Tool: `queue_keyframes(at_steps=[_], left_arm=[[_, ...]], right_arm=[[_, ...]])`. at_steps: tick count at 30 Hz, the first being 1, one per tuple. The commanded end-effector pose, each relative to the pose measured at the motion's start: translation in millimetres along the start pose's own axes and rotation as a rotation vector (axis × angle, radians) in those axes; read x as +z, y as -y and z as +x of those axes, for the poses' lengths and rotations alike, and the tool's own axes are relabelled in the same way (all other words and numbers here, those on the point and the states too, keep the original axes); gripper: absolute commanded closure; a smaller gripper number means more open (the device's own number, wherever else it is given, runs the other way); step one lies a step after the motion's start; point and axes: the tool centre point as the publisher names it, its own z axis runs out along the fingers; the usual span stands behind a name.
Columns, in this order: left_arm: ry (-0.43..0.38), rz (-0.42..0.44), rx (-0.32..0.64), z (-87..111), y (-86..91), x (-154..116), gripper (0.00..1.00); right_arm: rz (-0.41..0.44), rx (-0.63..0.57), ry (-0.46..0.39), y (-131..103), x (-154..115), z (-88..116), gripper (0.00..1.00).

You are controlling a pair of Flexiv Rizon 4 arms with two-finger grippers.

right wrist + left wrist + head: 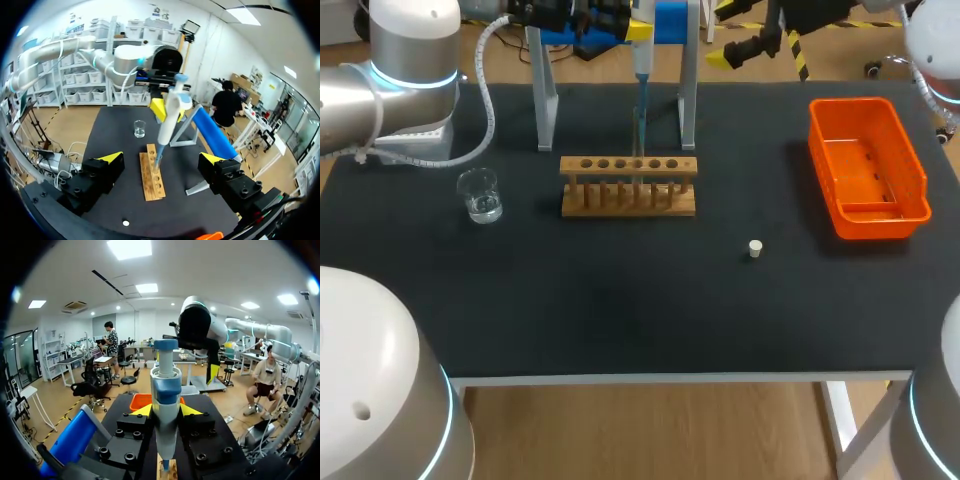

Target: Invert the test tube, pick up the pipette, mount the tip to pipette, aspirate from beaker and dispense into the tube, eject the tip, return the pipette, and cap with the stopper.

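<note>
My left gripper (638, 32) hangs at the far edge of the table, above the wooden test tube rack (628, 185), and is shut on the blue and white pipette (641, 85). The pipette hangs upright with its thin tip down at a middle hole of the rack. In the left wrist view the pipette (166, 395) stands between the yellow fingertips (142, 411). The tube itself I cannot make out. A glass beaker (480, 195) with liquid stands left of the rack. The white stopper (755, 249) lies right of centre. My right gripper (760, 58) is open at the far right, with nothing between its fingers.
An orange bin (865, 165) stands at the right side of the table. The metal pipette stand (545, 95) with a blue top bar straddles the space behind the rack. In the right wrist view the rack (152, 177), beaker (139, 129) and stopper (125, 223) show.
</note>
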Motion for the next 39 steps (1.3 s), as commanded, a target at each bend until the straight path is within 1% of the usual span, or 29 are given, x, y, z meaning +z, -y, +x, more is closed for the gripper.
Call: queue_keyframes(at_steps=[1, 2, 3, 4, 5, 6, 7, 8, 16, 23, 31, 39], left_arm=[[-0.001, 0.001, 0.001, -0.6, -0.1, -0.2, 1.00], [-0.001, 0.001, 0.001, -0.6, -0.1, -0.2, 1.00], [-0.001, 0.001, 0.001, -0.6, -0.1, -0.2, 1.00], [-0.001, 0.001, 0.001, -0.6, -0.1, -0.2, 1.00], [-0.001, 0.001, 0.001, -0.6, -0.1, -0.2, 1.00], [-0.001, 0.001, 0.001, -0.6, -0.1, -0.2, 1.00], [-0.001, 0.001, 0.001, -0.6, -0.1, -0.2, 1.00], [-0.001, 0.001, 0.001, -0.6, -0.1, -0.2, 1.00], [-0.001, 0.001, 0.001, -0.6, -0.1, -0.2, 1.00], [-0.001, 0.001, 0.001, -0.6, -0.1, -0.2, 1.00], [-0.001, 0.001, 0.001, -0.6, -0.1, -0.2, 1.00], [-0.001, 0.001, 0.001, -0.6, -0.1, -0.2, 1.00]], right_arm=[[0.062, 0.011, -0.013, -21.8, -7.7, -3.0, 0.00], [0.060, 0.023, -0.023, -25.1, -9.4, -3.8, 0.13], [0.057, 0.023, -0.027, -28.3, -11.1, -4.3, 0.40], [0.056, 0.024, -0.028, -31.5, -12.4, -4.6, 0.54], [0.058, 0.026, -0.032, -33.8, -12.9, -4.9, 0.58], [0.054, 0.037, -0.048, -36.0, -13.0, -5.6, 0.71], [0.052, 0.039, -0.049, -38.0, -13.0, -6.7, 0.89], [0.050, 0.038, -0.049, -40.1, -12.6, -7.4, 1.00], [0.014, 0.030, -0.080, -58.6, -6.8, -16.5, 1.00], [-0.007, 0.071, -0.103, -76.7, 2.4, -25.0, 1.00], [-0.028, 0.082, -0.107, -102.0, 8.1, -26.4, 1.00], [-0.036, 0.089, -0.112, -117.1, 18.7, -26.9, 1.00]])
